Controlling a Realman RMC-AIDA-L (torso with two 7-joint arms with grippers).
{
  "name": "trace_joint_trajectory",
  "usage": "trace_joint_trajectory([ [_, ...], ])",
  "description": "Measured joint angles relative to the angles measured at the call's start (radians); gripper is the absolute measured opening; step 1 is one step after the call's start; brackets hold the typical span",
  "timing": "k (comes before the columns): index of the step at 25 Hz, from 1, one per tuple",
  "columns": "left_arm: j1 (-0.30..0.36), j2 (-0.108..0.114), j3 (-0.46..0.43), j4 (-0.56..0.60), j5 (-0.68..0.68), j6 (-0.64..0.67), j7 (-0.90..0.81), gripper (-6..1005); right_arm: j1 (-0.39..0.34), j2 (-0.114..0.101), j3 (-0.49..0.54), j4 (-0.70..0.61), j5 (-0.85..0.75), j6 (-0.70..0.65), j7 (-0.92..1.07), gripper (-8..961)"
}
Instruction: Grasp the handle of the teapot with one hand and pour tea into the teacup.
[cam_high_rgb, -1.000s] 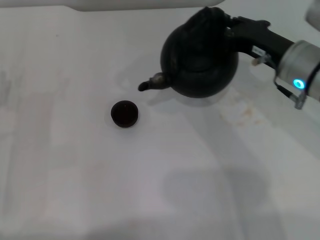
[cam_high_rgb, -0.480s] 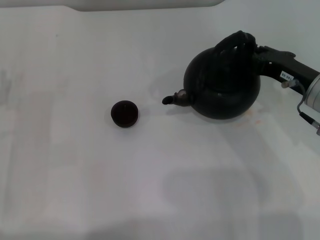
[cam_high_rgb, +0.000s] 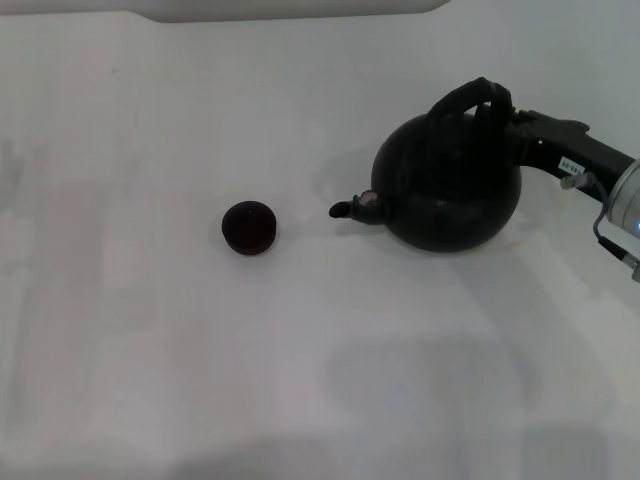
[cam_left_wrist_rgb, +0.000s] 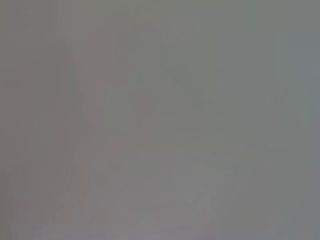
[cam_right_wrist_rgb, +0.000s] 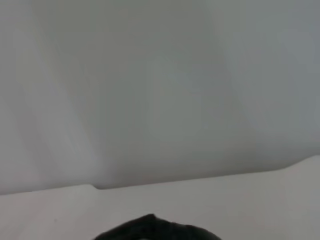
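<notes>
The matte-black teapot (cam_high_rgb: 450, 195) stands upright on the white table at the right in the head view, its spout (cam_high_rgb: 355, 207) pointing left toward the teacup. The black arched handle (cam_high_rgb: 470, 98) rises over its top. My right gripper (cam_high_rgb: 512, 118) reaches in from the right and is shut on the handle's right side. The tiny dark teacup (cam_high_rgb: 248, 227) sits on the table to the left of the spout, a short gap away. A dark curved edge, the top of the teapot (cam_right_wrist_rgb: 150, 227), shows in the right wrist view. My left gripper is out of view.
The white table (cam_high_rgb: 300, 380) stretches all around the teapot and cup. A pale raised edge (cam_high_rgb: 290, 10) runs along the back. The left wrist view shows only a plain grey surface.
The teapot, earlier held up and tilted with its spout near the cup, has moved right and down and now stands level, with my right gripper still on its handle.
</notes>
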Motion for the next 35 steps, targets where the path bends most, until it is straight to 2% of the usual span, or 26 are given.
trace_joint_trajectory([
  [4, -0.001, 0.000, 0.000, 0.000, 0.000, 0.000, 0.000, 882, 0.004, 0.000, 0.006, 0.008, 0.000, 0.000, -0.001, 221],
  [13, -0.004, 0.000, 0.000, 0.000, 0.000, -0.001, 0.000, 882, 0.001, -0.006, 0.015, 0.005, -0.001, -0.018, -0.001, 362],
  [15, -0.005, 0.000, 0.000, 0.000, -0.001, -0.001, 0.000, 882, -0.010, -0.007, 0.045, 0.007, -0.003, -0.065, -0.002, 393],
  [20, -0.010, 0.000, 0.000, 0.001, -0.002, -0.001, 0.000, 882, -0.037, -0.005, 0.094, 0.011, -0.003, -0.141, -0.001, 639],
  [24, -0.015, 0.002, 0.000, 0.001, -0.002, 0.000, 0.000, 882, -0.073, -0.010, 0.128, 0.011, -0.004, -0.195, 0.004, 797],
  [25, -0.015, 0.003, 0.000, 0.002, -0.004, 0.000, 0.000, 882, -0.091, -0.010, 0.157, 0.017, -0.007, -0.231, 0.005, 837],
  [28, -0.017, 0.004, 0.000, 0.002, -0.012, 0.000, 0.000, 882, -0.108, -0.009, 0.195, 0.029, -0.010, -0.279, 0.006, 858],
  [31, -0.019, 0.005, 0.000, 0.002, -0.014, 0.000, 0.000, 882, -0.121, -0.003, 0.279, 0.079, -0.010, -0.370, 0.006, 878],
  [33, -0.022, 0.005, 0.000, 0.002, -0.014, 0.000, 0.000, 882, -0.101, -0.002, 0.383, 0.168, -0.007, -0.447, 0.003, 877],
  [35, -0.023, 0.005, 0.000, 0.001, -0.014, 0.000, 0.000, 882, -0.086, -0.002, 0.422, 0.207, -0.008, -0.473, -0.006, 876],
])
